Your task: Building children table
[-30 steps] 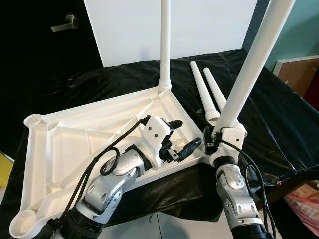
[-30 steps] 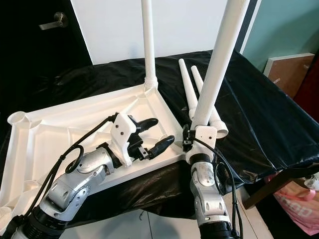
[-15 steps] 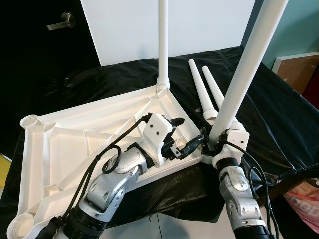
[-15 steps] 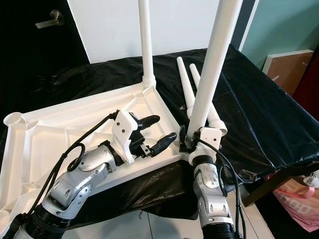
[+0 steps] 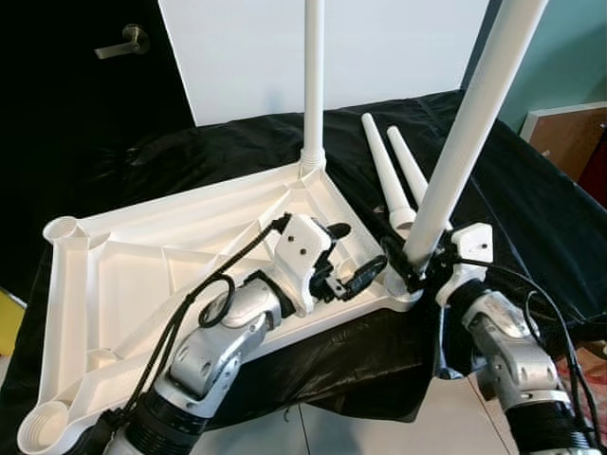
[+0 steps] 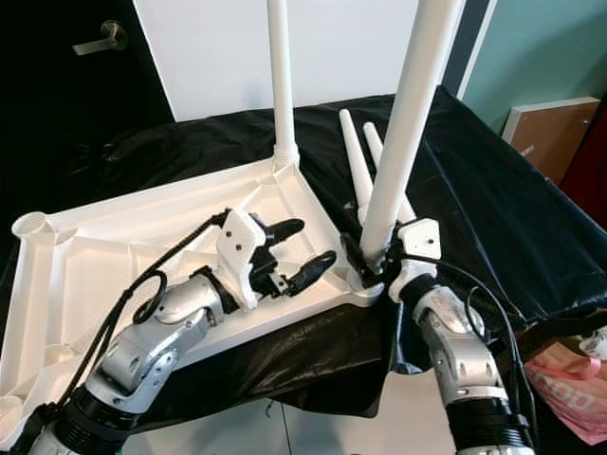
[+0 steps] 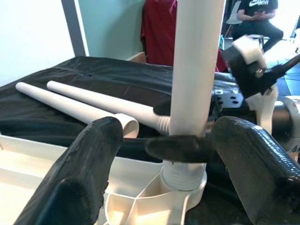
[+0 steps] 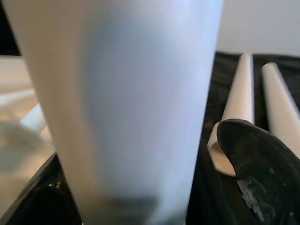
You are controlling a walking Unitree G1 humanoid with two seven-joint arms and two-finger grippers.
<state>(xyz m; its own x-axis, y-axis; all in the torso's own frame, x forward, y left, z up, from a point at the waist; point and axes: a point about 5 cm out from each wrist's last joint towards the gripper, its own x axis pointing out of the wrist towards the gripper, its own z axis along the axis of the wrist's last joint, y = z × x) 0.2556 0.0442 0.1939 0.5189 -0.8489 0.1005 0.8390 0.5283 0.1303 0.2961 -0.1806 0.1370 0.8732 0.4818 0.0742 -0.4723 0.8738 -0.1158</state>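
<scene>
The right end effector (image 5: pixel 410 270) is open around the base of a white table leg (image 5: pixel 465 133), its black fingers (image 8: pixel 262 173) either side of the leg just above the threaded end. That leg rises steeply toward the far right, and its foot sits in the near right corner socket (image 7: pixel 180 187) of the upturned tabletop (image 5: pixel 161 251). The right wrist view is taken up mostly by the blurred white leg, with one dark finger beside it.

The left end effector (image 5: pixel 349 258) hangs over the near right part of the tabletop, just left of that corner. Its two fingers (image 7: pixel 86 164) are spread wide and hold nothing; in the left wrist view they stand either side of that corner's leg without touching it.

The white tabletop lies underside up on a desk (image 5: pixel 531 218) draped in black cloth, with ribs showing and round sockets at its corners. A second leg (image 5: pixel 313 85) stands upright in the far right corner socket. Two spare legs (image 5: pixel 389 175) lie side by side on the cloth to the right of the tabletop, their wide ends toward the near side. Behind the desk stand a white panel (image 5: pixel 379 47) and a dark door with a lever handle (image 5: pixel 121 42).
</scene>
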